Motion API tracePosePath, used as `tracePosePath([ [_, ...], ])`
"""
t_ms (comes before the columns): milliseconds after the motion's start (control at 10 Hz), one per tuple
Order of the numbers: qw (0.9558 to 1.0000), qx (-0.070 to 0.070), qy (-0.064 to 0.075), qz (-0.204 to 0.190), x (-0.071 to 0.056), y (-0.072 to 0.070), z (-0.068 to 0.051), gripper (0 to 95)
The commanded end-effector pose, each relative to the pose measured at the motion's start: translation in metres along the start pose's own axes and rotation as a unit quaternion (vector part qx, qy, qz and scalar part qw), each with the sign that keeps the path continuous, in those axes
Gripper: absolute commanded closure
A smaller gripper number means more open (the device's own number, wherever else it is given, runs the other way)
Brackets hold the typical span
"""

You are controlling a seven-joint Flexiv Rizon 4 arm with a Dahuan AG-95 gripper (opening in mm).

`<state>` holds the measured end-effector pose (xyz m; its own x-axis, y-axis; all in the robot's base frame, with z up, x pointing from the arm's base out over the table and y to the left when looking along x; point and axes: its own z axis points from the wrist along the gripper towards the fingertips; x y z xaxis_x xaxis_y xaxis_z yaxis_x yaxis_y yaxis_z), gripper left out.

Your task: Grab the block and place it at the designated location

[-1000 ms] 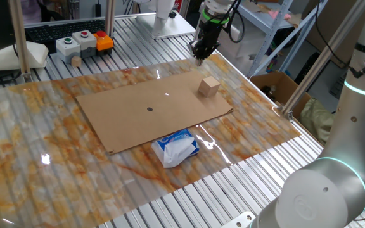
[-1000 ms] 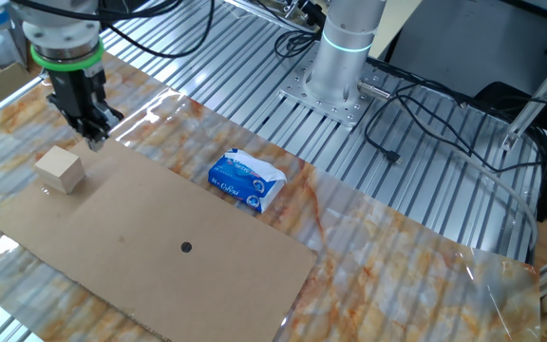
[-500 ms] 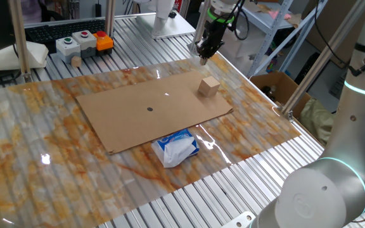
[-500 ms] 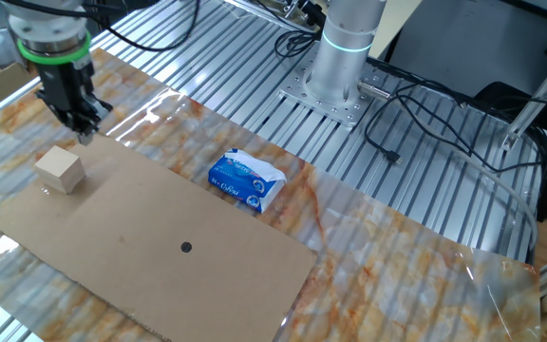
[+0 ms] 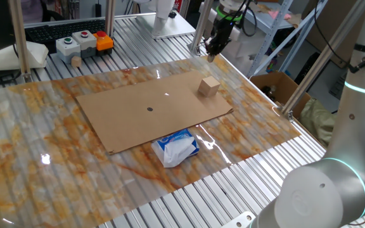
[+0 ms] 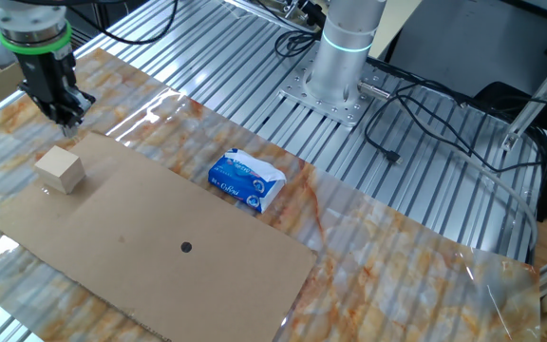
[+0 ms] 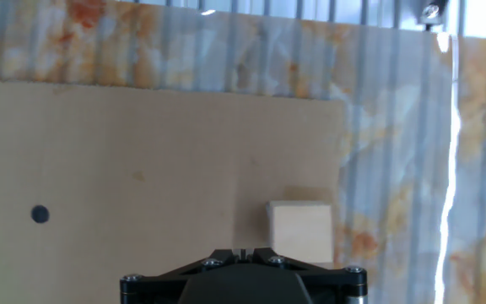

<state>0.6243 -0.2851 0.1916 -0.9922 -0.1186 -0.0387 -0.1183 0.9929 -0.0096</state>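
Note:
The block (image 5: 209, 87) is a light tan wooden cube on the far right part of the brown cardboard sheet (image 5: 132, 120). It also shows in the other fixed view (image 6: 61, 170) and in the hand view (image 7: 300, 230). The black dot (image 5: 149, 109) lies near the sheet's middle; it shows in the other fixed view (image 6: 186, 248) and the hand view (image 7: 40, 214). My gripper (image 5: 211, 56) hangs in the air above the marble top beyond the block, apart from it. It is shut and empty. In the other fixed view my gripper (image 6: 68, 120) is up and behind the block.
A blue-and-white tissue packet (image 5: 176, 147) lies at the sheet's near edge. A button box (image 5: 84, 42) and a small peg (image 5: 76, 61) stand at the back left. A cardboard box (image 5: 277, 85) sits off the table's right side. The arm's base (image 6: 342, 57) stands at the table's back.
My gripper has drifted away from the sheet's far edge, toward the table's back. It stays shut. The block, dot and packet have not moved.

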Motion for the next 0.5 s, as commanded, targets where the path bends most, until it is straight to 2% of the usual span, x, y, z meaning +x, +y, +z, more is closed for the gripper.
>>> tracePosePath([
  [100, 0.9998, -0.001, 0.002, -0.02, -0.005, -0.013, -0.004, 95.0],
  [500, 0.9991, 0.001, 0.002, -0.043, -0.009, -0.034, -0.007, 95.0],
])
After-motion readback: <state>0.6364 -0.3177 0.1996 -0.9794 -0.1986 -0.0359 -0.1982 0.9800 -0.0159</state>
